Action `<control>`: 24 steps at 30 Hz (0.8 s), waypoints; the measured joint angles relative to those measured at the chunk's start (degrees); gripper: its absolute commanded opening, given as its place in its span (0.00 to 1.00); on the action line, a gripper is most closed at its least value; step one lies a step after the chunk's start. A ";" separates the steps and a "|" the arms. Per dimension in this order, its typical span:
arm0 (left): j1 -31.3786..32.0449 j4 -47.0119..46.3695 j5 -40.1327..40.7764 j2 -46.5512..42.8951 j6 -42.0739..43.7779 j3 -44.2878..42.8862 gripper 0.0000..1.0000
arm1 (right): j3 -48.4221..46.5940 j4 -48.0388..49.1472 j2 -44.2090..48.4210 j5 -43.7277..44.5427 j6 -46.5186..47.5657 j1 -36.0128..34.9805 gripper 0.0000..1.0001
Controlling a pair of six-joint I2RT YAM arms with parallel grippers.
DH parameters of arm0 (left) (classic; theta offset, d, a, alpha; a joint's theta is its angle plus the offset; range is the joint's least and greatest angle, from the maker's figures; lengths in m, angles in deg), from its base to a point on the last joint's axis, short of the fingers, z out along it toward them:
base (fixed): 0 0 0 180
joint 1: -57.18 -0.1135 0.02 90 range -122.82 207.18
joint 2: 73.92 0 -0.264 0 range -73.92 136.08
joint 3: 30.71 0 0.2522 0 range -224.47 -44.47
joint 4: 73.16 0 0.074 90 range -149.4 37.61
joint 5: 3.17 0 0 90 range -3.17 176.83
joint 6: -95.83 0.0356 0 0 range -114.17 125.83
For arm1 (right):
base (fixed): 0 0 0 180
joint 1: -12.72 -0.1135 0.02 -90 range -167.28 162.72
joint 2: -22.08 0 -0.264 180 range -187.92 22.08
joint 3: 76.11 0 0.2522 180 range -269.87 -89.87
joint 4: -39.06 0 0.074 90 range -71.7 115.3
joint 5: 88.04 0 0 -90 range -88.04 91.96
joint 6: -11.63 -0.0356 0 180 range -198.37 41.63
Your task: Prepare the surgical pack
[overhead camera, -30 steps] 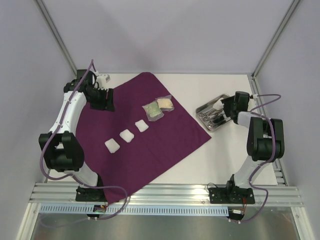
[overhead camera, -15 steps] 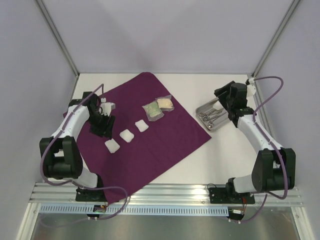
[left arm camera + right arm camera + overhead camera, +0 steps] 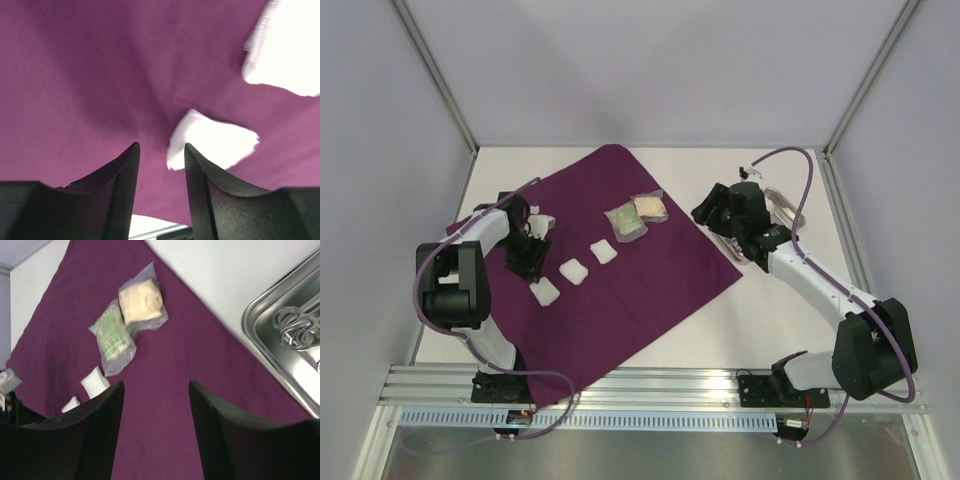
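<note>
Left wrist: left jaws narrow, empty, over cloth point(image 3: 75, 75) just beside gauze point(image 3: 212, 140). Right jaws wide, empty, above cloth edge, tray point(image 3: 265, 340) near

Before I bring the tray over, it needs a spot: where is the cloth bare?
Bare: the near half of the purple cloth, between the gauze squares and its near corner, and its right corner, past the clear packets. Crowded: the diagonal of gauze and packets, left gripper at its left end.
</note>
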 measured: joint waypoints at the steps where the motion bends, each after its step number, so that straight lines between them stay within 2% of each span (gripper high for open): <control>1: 0.00 -0.70 0.52 0.63 0.02 0.11 0.49 | 0.00 -0.31 -0.04 0.00 0.46 -1.18 0.57; 5: 0.00 -1.79 1.16 2.54 0.35 1.05 0.47 | 0.00 -0.76 -0.66 0.17 2.10 -4.66 0.56; 8: 0.00 -2.01 0.13 2.21 1.16 1.97 0.41 | 0.00 -0.96 -1.97 0.61 2.89 -6.05 0.56; 13: -0.02 -1.99 -0.90 1.49 2.23 2.82 0.38 | -0.09 -2.40 -3.32 1.09 3.30 -6.64 0.56; 23: -0.02 0.50 -4.31 1.49 4.28 3.13 0.39 | -1.97 -4.15 -3.89 2.93 4.85 -7.41 0.57; 24: -0.02 0.61 -4.44 1.49 4.37 3.34 0.35 | -2.10 -4.15 -3.89 3.08 5.03 -7.39 0.57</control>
